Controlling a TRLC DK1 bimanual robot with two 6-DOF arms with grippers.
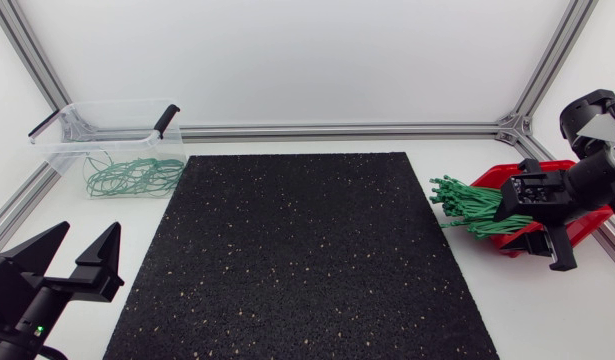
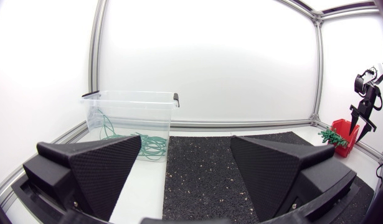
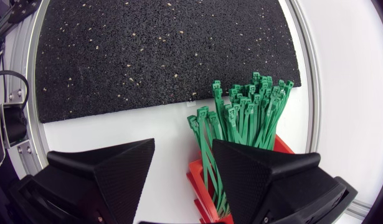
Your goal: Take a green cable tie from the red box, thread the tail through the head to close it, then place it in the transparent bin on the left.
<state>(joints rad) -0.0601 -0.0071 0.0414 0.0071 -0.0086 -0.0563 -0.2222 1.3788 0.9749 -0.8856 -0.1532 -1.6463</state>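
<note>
Right hand hangs over the red box, fingers apart, empty. Green cable ties lie just ahead of it, tails running under one finger. Left hand is spread too, well apart from them. Bin holds closed loops. Judging by this: pick, thread and drop all left.

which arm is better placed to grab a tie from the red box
Right: its open gripper hangs just over the cable ties in the red box; the left gripper sits across the mat.
</note>
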